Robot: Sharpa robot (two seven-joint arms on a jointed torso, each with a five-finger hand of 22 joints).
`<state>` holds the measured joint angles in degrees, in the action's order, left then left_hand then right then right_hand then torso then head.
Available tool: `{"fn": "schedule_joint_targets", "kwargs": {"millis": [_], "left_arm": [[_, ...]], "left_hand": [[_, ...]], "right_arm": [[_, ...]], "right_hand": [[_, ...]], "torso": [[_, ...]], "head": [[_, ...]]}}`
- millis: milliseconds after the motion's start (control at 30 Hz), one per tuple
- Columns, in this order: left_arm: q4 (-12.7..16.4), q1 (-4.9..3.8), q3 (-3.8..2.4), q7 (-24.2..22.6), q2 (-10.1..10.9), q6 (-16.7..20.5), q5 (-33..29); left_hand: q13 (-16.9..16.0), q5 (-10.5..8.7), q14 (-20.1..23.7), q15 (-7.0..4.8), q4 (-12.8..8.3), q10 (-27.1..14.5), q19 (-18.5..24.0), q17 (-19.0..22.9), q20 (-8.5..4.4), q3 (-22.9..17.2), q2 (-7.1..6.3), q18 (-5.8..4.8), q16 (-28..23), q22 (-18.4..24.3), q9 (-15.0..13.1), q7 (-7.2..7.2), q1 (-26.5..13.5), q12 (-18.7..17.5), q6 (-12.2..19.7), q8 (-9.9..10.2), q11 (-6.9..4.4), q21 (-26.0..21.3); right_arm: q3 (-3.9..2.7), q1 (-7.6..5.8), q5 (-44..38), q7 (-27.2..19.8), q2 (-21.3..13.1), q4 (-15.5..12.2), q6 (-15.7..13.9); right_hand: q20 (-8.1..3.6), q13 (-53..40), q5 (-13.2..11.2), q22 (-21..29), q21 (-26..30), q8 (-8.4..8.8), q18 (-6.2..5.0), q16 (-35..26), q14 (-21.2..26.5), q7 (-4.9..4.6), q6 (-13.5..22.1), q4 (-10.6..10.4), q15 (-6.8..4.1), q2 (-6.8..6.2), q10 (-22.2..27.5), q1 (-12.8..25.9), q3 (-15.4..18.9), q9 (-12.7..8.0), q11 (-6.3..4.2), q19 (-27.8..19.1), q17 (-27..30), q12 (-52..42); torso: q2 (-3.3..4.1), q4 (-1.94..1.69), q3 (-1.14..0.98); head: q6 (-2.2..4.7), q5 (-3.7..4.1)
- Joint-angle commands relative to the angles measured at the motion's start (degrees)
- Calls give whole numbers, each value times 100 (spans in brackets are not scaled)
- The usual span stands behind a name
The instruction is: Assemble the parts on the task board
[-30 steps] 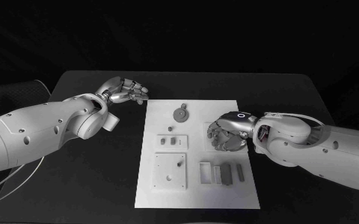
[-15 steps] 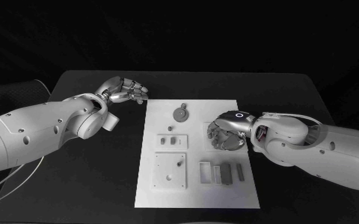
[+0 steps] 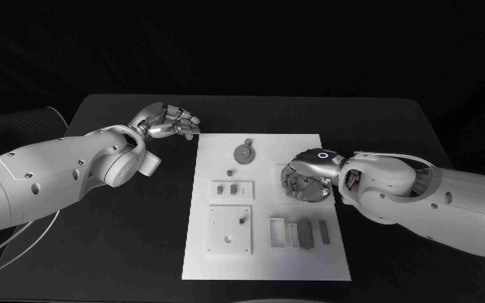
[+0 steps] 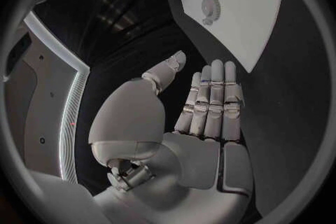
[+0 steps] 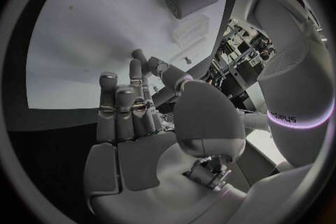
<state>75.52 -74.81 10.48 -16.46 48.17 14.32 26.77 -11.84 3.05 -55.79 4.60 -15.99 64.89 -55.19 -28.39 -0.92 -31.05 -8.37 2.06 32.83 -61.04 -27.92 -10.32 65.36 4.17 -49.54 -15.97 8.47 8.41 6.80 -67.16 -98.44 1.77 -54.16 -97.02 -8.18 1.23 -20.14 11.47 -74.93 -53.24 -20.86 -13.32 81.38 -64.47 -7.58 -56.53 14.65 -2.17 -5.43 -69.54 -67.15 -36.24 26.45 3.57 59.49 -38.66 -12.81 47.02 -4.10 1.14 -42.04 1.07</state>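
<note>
White task board (image 3: 265, 247) on black bench (image 3: 121, 240), left hand (image 3: 168, 122) beside it — fingers straight, holding nothing, right hand (image 3: 306, 181) over board — grasp unclear.

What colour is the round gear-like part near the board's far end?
Grey, on the white task board; the gear shows best in the left wrist view.

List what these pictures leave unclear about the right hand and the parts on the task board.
1. Head view: the right hand covers the task board beneath it; whether it holds a part cannot be told.
2. Right wrist view: the fingers hide what they touch.
3. Head view: the small grey parts are too small to identify.
4. Left wrist view: the circle's rim cuts off the board.
</note>
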Motion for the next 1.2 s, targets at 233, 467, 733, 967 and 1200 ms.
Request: {"fn": "schedule_joint_targets", "kwargs": {"millis": [233, 467, 733, 967, 1200], "left_arm": [[20, -3, -4, -75, -3, -65, -34], [20, -3, -4, -74, 2, -68, -34], [16, -3, -4, -73, 5, -63, -34], [9, -2, -4, -75, 5, -64, -34], [-2, -2, -4, -76, 0, -63, -34]], "left_hand": [[8, -6, -59, -3, 5, -35, -44, -13, -17, 29, 56, 90, -33, -10, 8, 5, -19, -14, 5, -4, -18, -40], [9, -6, -60, -3, 4, -36, -45, -16, -17, 29, 56, 91, -35, -10, 9, 5, -18, -14, 6, -4, -17, -41], [9, -6, -60, -3, 4, -37, -45, -19, -17, 30, 56, 91, -37, -10, 9, 5, -18, -14, 6, -4, -17, -42], [11, -6, -61, -4, 3, -38, -46, -24, -17, 30, 56, 91, -41, -11, 10, 5, -17, -15, 7, -4, -17, -43], [12, -6, -62, -4, 3, -39, -46, -28, -18, 30, 56, 91, -44, -11, 11, 4, -17, -15, 8, -4, -16, -44]], "right_arm": [[3, 13, -213, 43, 31, -17, -21], [3, 13, -227, 61, 20, -20, -62], [2, 13, -71, 57, -21, -56, -149], [-6, 12, -1, 29, -93, -119, -233], [-62, 10, 10, 6, -143, -158, -347]], "right_hand": [[-23, -53, 6, -90, -12, -51, -168, -18, -43, 85, -168, 2, -62, 119, -82, -96, -194, 35, -16, 72, -1, -42], [-34, -81, 3, -93, -21, -66, -168, -23, -62, 101, -199, 48, -75, 127, -103, -105, -254, 51, -29, 90, -3, -57], [-50, -119, -1, -96, -42, -94, -168, -20, -105, 124, -250, 91, -99, 129, -147, -80, -291, 81, -52, 136, -8, -83], [-61, -140, -2, -95, -50, -107, -168, -20, -130, 134, -272, 111, -111, 127, -171, -60, -306, 100, -64, 159, -11, -95], [-67, -151, -2, -94, -53, -116, -168, -22, -141, 141, -286, 118, -118, 119, -185, -49, -313, 112, -71, 171, -12, -102]], "torso": [[-1, -2, 3], [-2, -2, 5], [-2, -3, 2], [-1, -1, 0], [-1, 0, -1]], "head": [[-7, 12], [-8, 18], [-9, 23], [-2, 27], [-5, 26]]}}
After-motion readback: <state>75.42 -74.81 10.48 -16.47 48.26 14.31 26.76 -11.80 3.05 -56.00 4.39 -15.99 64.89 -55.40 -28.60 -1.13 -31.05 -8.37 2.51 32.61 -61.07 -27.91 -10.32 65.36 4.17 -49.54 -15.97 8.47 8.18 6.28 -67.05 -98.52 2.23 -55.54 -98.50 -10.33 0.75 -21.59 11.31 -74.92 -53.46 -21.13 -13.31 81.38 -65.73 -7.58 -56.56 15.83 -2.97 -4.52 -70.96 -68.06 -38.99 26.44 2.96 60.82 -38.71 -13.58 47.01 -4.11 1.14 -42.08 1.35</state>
